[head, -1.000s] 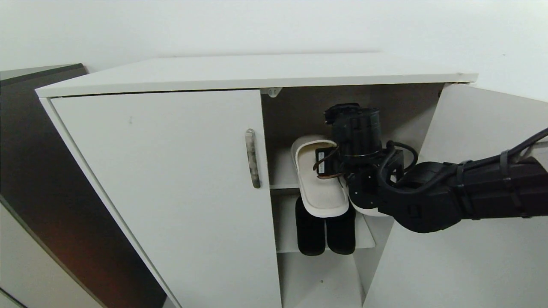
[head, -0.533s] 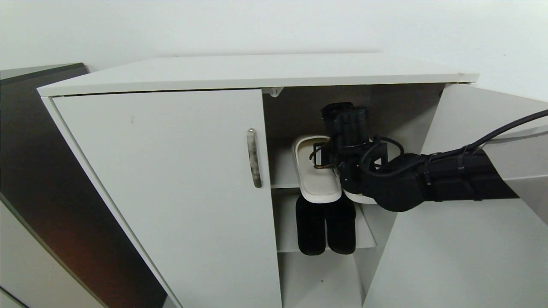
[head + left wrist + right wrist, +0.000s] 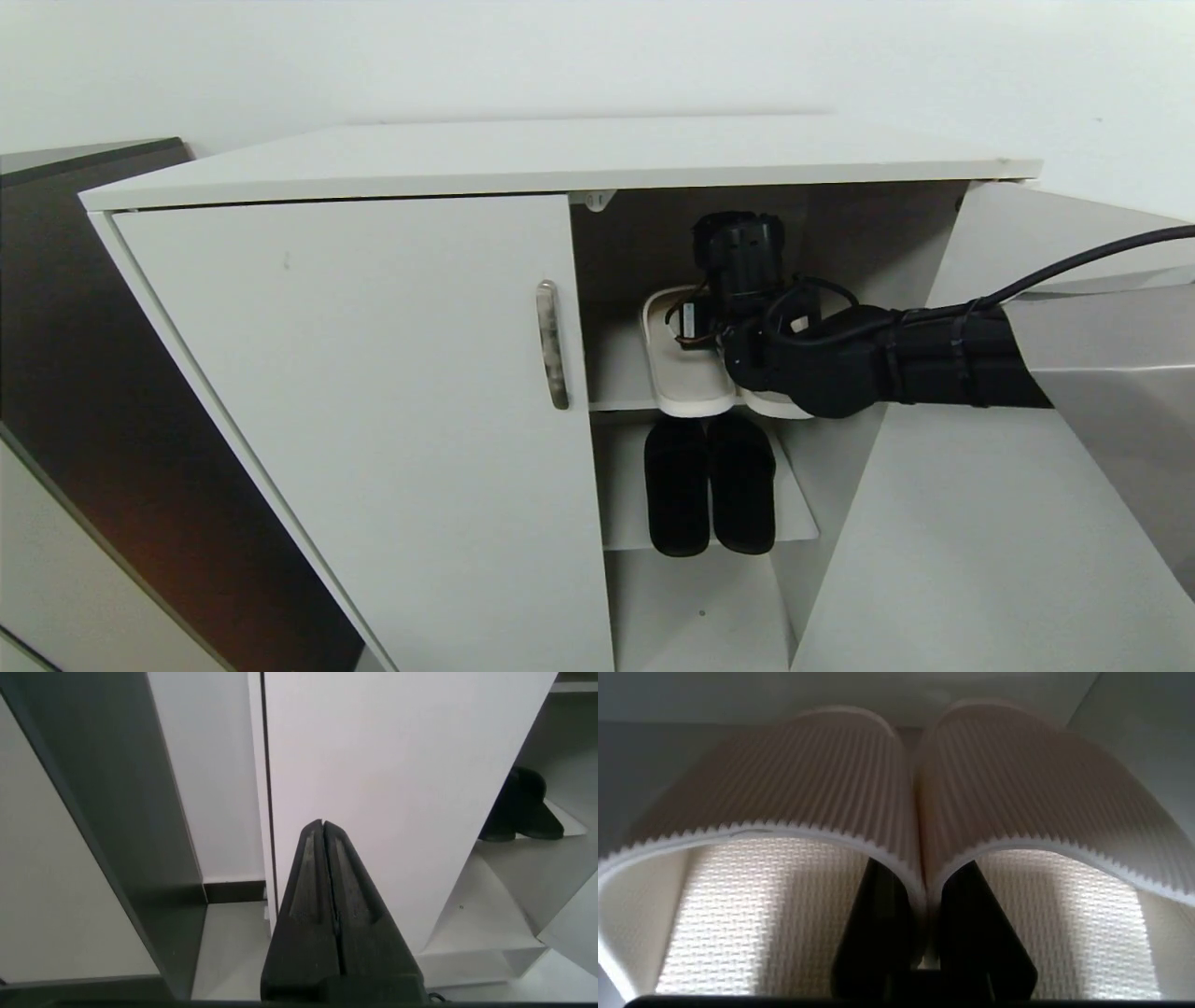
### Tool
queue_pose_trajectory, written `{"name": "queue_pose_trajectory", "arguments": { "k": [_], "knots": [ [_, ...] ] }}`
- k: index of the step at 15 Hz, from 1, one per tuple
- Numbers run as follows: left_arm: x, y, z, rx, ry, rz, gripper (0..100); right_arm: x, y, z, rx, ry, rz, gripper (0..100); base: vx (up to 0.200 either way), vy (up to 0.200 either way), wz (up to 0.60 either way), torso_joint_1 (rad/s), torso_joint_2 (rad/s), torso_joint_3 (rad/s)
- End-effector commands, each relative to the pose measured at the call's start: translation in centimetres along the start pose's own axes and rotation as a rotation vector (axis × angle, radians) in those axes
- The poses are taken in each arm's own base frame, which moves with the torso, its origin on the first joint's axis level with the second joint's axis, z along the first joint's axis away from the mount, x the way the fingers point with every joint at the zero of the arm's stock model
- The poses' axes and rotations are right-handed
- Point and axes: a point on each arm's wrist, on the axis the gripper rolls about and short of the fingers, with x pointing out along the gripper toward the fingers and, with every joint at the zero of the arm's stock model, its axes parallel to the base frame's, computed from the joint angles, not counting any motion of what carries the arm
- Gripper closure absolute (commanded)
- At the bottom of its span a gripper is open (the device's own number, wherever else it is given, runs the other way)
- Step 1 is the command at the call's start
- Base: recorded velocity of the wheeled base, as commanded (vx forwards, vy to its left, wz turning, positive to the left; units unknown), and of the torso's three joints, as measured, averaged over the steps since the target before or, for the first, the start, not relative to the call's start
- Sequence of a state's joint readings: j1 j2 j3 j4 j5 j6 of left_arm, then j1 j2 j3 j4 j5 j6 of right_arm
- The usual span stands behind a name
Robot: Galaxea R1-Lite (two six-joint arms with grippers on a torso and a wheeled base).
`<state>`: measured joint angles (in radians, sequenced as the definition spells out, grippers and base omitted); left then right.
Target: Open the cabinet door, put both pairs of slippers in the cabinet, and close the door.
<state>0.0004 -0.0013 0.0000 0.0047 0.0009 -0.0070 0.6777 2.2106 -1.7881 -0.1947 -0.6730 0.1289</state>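
Left gripper (image 3: 323,829): held low in front of the cabinet (image 3: 560,154), pointing at the closed left door (image 3: 373,392). Fingers pressed flat together, nothing between them.

Right door (image 3: 962,523): swung wide open toward the robot's right.

Right arm (image 3: 896,373): stretched nearly level from the right, across the open door and into the right compartment. The wrist is turned so the gripper points inward along the upper shelf.
- Small pale tag on the wrist (image 3: 686,320), print too small to read.

Right gripper (image 3: 923,889): jaws pinch the two touching inner strap edges of the white slippers (image 3: 785,793), one finger under each strap.

White slippers (image 3: 686,378): side by side at upper shelf level, toes inward, heels just past the shelf's front edge. Cannot tell whether they rest fully on the shelf.

Black slippers (image 3: 677,485): paired on the shelf below, directly under the white pair, heels overhanging the front edge.

Handle (image 3: 552,345): upright, at the left door's inner edge.
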Motion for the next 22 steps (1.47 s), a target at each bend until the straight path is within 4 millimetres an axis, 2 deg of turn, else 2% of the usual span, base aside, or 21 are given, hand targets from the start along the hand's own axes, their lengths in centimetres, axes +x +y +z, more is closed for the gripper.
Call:
{"name": "queue_pose_trajectory", "arguments": {
  "k": [1,9,10,13,15,19,21,22],
  "knots": [
    [0.0,0.0,0.0,-0.001,0.0,0.002,100,0.7,0.1,-0.5,-0.002,0.004,-0.007,100,0.0,0.0,0.0,0.0,0.0,0.0],
    [0.0,0.0,0.0,-0.001,0.0,0.002,100,1.4,-0.1,-0.5,0.002,0.005,0.001,100,0.0,0.0,0.0,0.0,0.0,0.0],
    [0.0,0.0,0.0,-0.001,0.0,0.002,100,1.3,-0.1,-0.6,0.0,0.007,0.003,0,0.0,0.0,0.0,0.0,0.0,0.0],
    [0.0,0.0,0.0,-0.001,0.001,0.002,100,1.2,-0.1,-0.8,-0.008,0.015,-0.005,0,0.0,0.0,0.0,0.0,0.0,0.0],
    [0.0,0.0,0.0,-0.001,0.0,0.002,100,0.2,-0.4,-0.6,-0.015,0.023,0.002,0,0.0,0.0,0.0,0.0,0.0,0.0],
    [0.0,0.0,0.0,-0.001,0.001,0.002,100,-3.3,-0.7,0.0,-0.028,0.032,0.032,0,0.0,0.0,0.0,0.0,0.0,0.0],
    [0.0,0.0,0.0,-0.001,0.0,0.002,100,-5.7,-0.8,0.0,-0.026,0.021,0.037,0,0.0,0.0,0.0,0.0,0.0,0.0],
    [0.0,0.0,0.0,0.001,0.001,0.002,100,-7.6,-0.8,-0.6,-0.016,-0.002,0.048,0,0.0,0.0,0.0,0.0,0.0,0.0]
  ]
}}
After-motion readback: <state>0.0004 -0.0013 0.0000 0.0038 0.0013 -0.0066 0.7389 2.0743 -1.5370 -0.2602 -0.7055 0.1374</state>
